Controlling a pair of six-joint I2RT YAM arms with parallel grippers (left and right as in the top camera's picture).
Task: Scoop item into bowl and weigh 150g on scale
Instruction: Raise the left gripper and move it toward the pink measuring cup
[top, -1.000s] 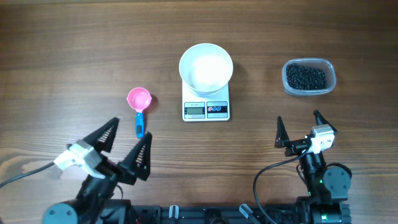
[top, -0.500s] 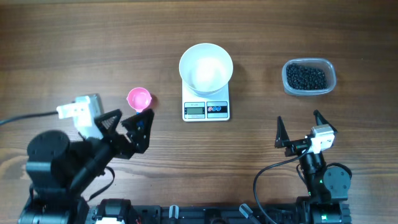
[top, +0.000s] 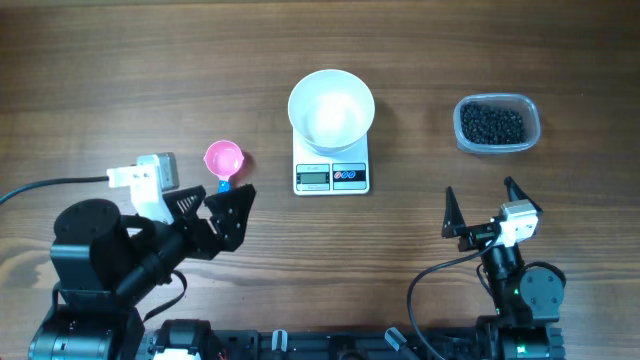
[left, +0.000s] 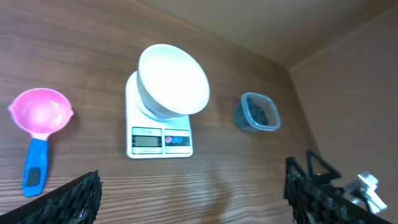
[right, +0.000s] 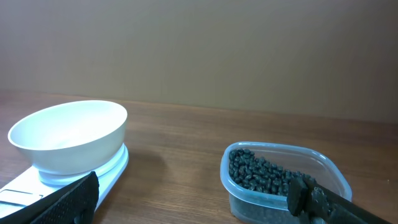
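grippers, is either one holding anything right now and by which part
Nothing is held: left gripper and right gripper both stand open and empty; the pink scoop lies untouched.

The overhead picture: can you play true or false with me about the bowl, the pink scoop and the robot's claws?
1. The white bowl sits on the scale. True.
2. The bowl has black pellets in it. False: it looks empty; the black pellets are in the clear tub.
3. The pink scoop lies on the table left of the scale. True.
4. The left gripper holds the scoop. False: its jaws are open and hold nothing.
5. The right gripper is shut. False: it is open and empty.
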